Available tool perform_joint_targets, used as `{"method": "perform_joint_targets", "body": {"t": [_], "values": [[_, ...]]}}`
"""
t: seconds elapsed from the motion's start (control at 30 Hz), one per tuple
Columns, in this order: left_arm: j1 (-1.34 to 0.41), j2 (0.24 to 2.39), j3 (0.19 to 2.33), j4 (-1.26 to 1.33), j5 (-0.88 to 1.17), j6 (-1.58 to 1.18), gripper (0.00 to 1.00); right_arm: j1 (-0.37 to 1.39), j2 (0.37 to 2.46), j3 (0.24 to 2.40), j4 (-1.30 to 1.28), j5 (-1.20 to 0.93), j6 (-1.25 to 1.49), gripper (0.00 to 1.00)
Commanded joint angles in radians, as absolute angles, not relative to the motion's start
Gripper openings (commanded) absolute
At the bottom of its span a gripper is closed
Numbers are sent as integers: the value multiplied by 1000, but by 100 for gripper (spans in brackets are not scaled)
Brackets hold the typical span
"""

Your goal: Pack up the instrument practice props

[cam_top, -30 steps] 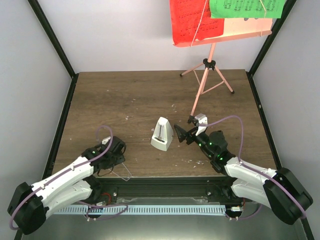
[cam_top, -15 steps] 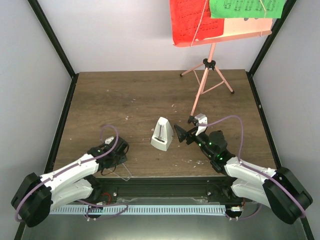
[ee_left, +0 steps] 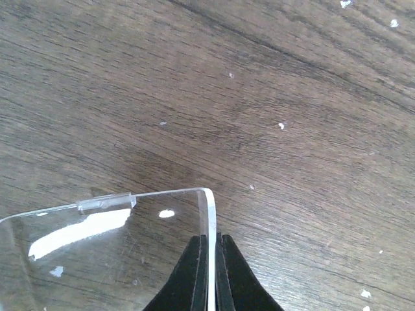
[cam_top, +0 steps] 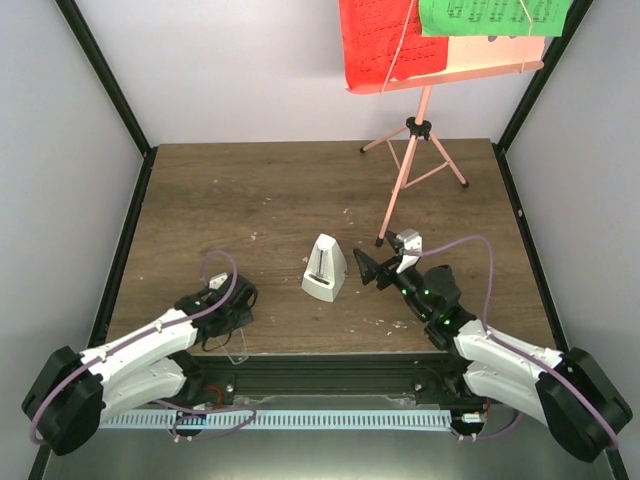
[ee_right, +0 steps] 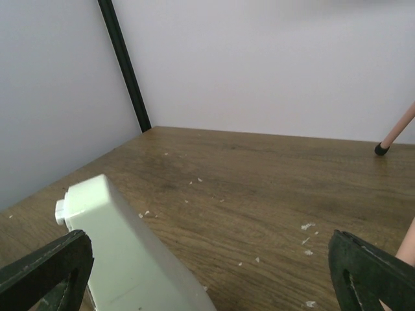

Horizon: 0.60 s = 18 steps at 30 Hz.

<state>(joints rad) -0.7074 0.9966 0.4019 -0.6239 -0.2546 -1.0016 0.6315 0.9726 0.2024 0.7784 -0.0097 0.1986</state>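
Observation:
The white pyramid metronome (cam_top: 325,268) stands upright mid-table, seen close at the lower left of the right wrist view (ee_right: 130,259). Its clear cover (ee_left: 104,253) lies flat near the front edge (cam_top: 241,348). My left gripper (ee_left: 211,272) is shut on the cover's thin right edge, low over the wood (cam_top: 228,326). My right gripper (cam_top: 372,268) stands open just right of the metronome, its fingers wide apart (ee_right: 207,278) and the metronome close by the left one. The pink music stand (cam_top: 412,165) stands at the back right, its desk (cam_top: 450,75) holding a red page (cam_top: 385,40) and a green page (cam_top: 490,15).
The stand's nearest leg comes down with its black foot (cam_top: 379,241) close behind my right gripper; another foot (ee_right: 382,149) shows in the right wrist view. Black frame posts (cam_top: 105,85) and white walls enclose the wooden table (cam_top: 250,200). White specks dot the wood.
My left gripper slid a little toward the front edge and closed onto the clear cover's edge. My right gripper shifted slightly to the right, still open.

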Motion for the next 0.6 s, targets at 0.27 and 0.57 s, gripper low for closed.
{"method": "perform_joint_targets", "body": {"t": [0.27, 0.57], "values": [[-705, 791, 538, -773, -51, -949, 0, 634, 821, 189, 758, -52, 192, 100], [-694, 907, 813, -812, 368, -980, 0, 642, 775, 187, 878, -494, 110, 100]]}}
